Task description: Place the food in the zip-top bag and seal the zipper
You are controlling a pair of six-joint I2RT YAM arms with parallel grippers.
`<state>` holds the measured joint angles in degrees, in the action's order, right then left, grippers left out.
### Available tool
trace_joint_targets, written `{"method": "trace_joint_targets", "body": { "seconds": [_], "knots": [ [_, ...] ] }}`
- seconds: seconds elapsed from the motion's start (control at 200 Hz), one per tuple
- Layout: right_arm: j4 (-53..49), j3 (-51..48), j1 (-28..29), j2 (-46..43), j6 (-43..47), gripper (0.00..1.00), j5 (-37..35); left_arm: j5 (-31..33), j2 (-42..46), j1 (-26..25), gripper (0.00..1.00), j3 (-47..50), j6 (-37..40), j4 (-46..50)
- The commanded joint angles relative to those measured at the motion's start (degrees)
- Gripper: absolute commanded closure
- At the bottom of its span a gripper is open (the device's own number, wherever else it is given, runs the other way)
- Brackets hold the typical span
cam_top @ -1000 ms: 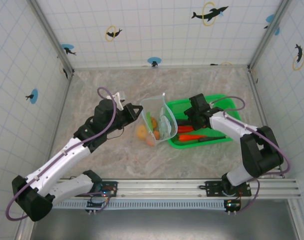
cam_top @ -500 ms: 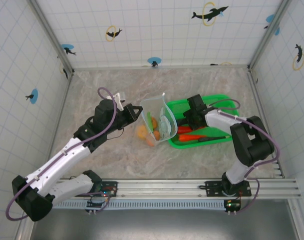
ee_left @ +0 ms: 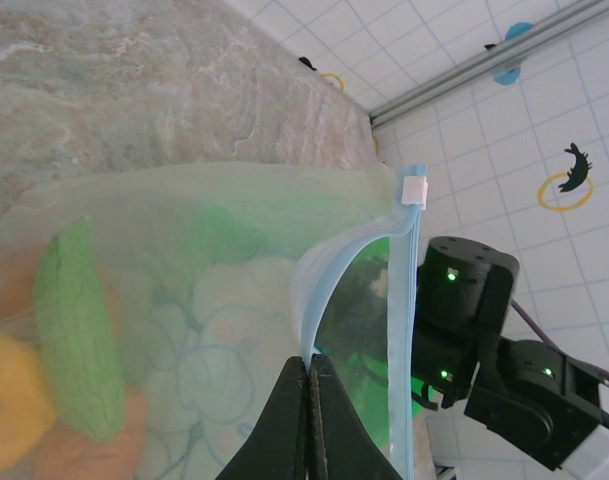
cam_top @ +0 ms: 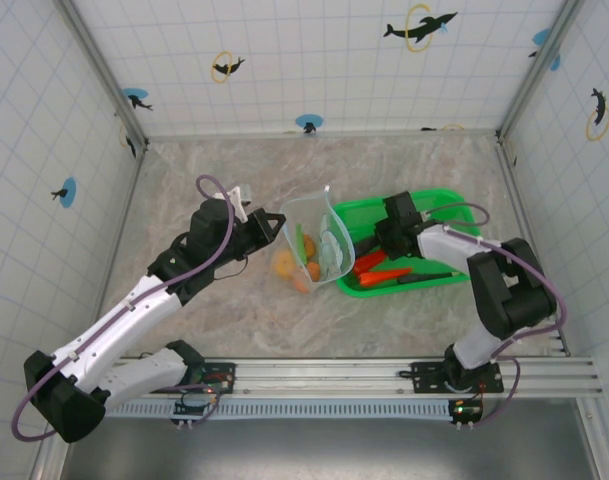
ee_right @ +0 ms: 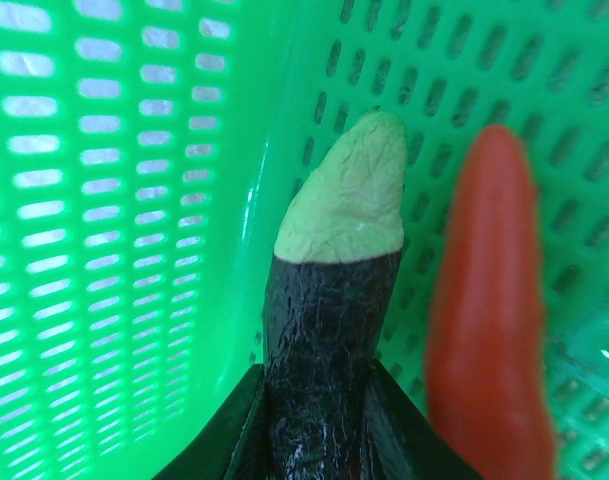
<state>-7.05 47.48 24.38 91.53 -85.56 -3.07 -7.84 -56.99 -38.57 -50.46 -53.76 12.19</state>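
The zip-top bag [cam_top: 321,232] stands upright at the table's middle, mouth open. My left gripper [ee_left: 309,362] is shut on its pale blue zipper [ee_left: 327,270] at the near lip. Inside lie a green cucumber [ee_left: 79,340] and orange round pieces [cam_top: 285,263]. In the green basket [ee_right: 134,200], my right gripper [ee_right: 317,398] has its fingers pressed on both sides of the dark long piece [ee_right: 319,330], whose pale green tip points away. A red pepper-like piece [ee_right: 484,330] lies just right of it. The red piece and an orange carrot show in the basket from above.
The green basket [cam_top: 434,197] sits right of the bag, touching it. Tiled walls close in the table at the back and both sides. Bare marbled tabletop [cam_top: 224,170] lies left of and behind the bag.
My right gripper has closed its fingers onto the dark long piece in the basket and shifted slightly. The left arm and the bag have not moved.
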Motion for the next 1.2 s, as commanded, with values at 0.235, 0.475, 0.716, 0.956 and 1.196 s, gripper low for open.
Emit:
{"method": "trace_joint_targets", "body": {
  "seconds": [0.235,0.475,0.716,0.956,1.196],
  "knots": [
    [11.0,-10.7,-3.1,-20.7,-1.6,0.78,-5.5,0.7,0.9,0.1,1.0,-0.7,1.4,0.6],
    [14.7,-10.3,-3.0,-33.5,20.4,0.81,-7.0,0.4,0.8,0.0,1.0,-0.8,1.0,0.3],
    [18.3,-5.6,-1.9,-42.9,39.2,0.82,-0.1,-0.3,0.0,0.1,1.0,-1.1,0.5,-0.4],
    [21.3,1.9,6.5,-42.8,48.8,0.81,7.8,-0.5,-0.6,0.1,1.0,-1.0,-0.3,-1.0],
    [22.1,3.1,23.8,-37.2,57.9,0.82,1.9,-1.2,-1.0,0.1,1.0,-1.5,-0.6,-1.2]
  ]
}}
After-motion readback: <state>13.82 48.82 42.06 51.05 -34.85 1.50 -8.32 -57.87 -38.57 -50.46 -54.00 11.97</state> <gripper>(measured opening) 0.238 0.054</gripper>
